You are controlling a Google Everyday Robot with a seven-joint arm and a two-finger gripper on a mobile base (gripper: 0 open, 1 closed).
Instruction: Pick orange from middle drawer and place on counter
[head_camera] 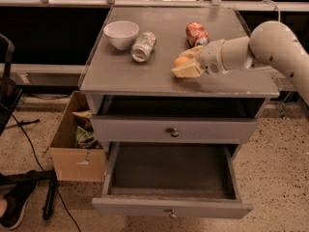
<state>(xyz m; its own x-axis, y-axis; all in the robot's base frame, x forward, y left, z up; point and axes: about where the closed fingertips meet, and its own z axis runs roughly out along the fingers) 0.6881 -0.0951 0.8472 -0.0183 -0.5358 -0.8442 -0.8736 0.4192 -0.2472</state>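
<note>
The orange (180,61) sits between the pale fingers of my gripper (187,65), which is shut on it. The gripper holds it low over the counter (145,76), right of the middle, just in front of the crushed orange-red soda can (196,34). I cannot tell whether the orange touches the counter top. The white arm (270,45) reaches in from the right. The middle drawer (171,170) stands pulled out below, its dark floor bare and its knob (169,213) at the front.
A white bowl (121,34) and a silver can (144,46) on its side lie at the counter's back left. A closed knobbed drawer (174,129) sits above the open one. An open cardboard box (77,141) stands on the floor at left, with cables beside it.
</note>
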